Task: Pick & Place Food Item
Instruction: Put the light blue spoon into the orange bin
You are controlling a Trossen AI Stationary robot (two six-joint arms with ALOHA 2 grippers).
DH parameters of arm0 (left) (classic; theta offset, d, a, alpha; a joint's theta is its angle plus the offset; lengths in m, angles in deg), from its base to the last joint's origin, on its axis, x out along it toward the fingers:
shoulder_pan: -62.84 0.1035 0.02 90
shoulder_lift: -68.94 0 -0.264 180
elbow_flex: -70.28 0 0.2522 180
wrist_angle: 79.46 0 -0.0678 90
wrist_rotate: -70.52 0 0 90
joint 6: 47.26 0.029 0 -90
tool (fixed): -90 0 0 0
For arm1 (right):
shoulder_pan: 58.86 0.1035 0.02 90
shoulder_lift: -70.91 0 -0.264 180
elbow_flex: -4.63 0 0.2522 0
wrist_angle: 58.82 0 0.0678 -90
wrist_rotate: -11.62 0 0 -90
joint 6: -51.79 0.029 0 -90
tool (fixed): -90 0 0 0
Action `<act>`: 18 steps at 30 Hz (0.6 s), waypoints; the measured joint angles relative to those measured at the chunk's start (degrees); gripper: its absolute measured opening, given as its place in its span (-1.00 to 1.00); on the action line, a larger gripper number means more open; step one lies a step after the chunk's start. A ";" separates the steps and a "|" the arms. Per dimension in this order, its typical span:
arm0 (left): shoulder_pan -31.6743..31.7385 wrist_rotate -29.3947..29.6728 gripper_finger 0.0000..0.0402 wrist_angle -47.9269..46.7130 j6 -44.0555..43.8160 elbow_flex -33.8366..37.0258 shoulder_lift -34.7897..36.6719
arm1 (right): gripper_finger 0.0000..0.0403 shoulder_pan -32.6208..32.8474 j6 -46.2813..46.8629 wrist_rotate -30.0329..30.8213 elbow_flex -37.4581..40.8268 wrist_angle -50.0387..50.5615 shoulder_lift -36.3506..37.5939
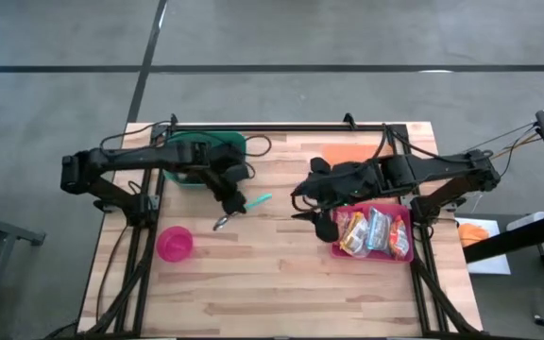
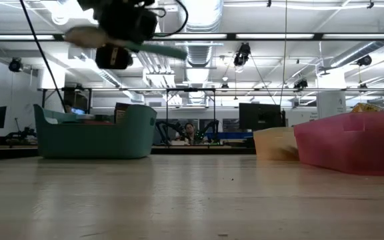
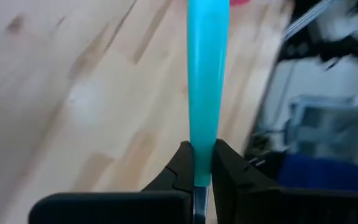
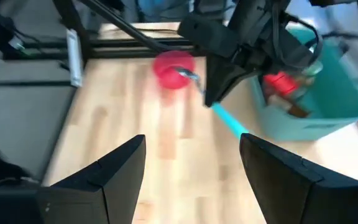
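The left tool [image 1: 231, 205], clamped on a teal-handled spoon [image 1: 244, 208], hangs just beside the pink bowl [image 1: 175, 244], handle pointing toward the empty, spread right tool [image 1: 312, 215].

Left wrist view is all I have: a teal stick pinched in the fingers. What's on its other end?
Observer: A metal tip, so probably a spoon. The left gripper holds it in the air above the table.
Operator: What's below it?
Observer: Bare wood, with a pink bowl close by.
Operator: And the right gripper?
Observer: The right gripper is open and raised beside the pink tray of snack packets.
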 joint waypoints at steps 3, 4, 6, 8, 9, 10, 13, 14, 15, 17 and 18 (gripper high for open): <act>0.00 -1.69 -0.91 2.18 -4.80 -1.85 0.00 | 0.27 1.29 -6.86 5.45 0.00 -0.25 -0.57; 0.00 -2.32 -0.91 3.11 -5.35 -2.25 0.00 | 0.27 1.67 -9.24 6.97 0.00 -0.19 -0.84; 0.00 -2.65 -0.91 4.21 -6.98 -2.77 0.00 | 0.27 2.25 -14.02 8.34 0.00 -0.20 -1.75; 0.00 -2.80 -0.91 5.24 -8.25 -2.83 0.00 | 0.27 2.57 -18.13 8.58 0.00 -0.37 -2.86; 0.00 -3.00 -0.91 5.67 -8.56 -2.81 0.00 | 0.27 2.65 -19.57 8.56 0.00 -0.23 -3.55; 0.02 -3.14 -0.91 5.75 -8.96 -2.78 -0.01 | 0.27 2.68 -20.75 8.56 0.00 -0.32 -4.33; -0.04 -3.77 -0.91 5.85 -9.52 -2.83 -0.35 | 0.27 2.68 -23.71 8.56 0.02 -0.17 -5.90; -0.25 -3.77 -0.91 6.12 -9.78 -2.75 -0.39 | 0.27 2.64 -24.69 8.56 0.02 -0.35 -6.38; -0.40 -3.87 -0.91 6.44 -10.35 -2.72 -0.39 | 0.27 2.59 -25.56 8.56 0.02 -0.57 -6.60; -0.63 -4.69 -0.91 7.14 -10.68 -2.89 -0.68 | 0.27 2.53 -26.94 8.56 0.02 -0.49 -6.94; -0.72 -5.48 -0.91 7.25 -10.76 -2.94 -0.78 | 0.27 2.47 -27.34 8.57 0.01 -0.81 -7.34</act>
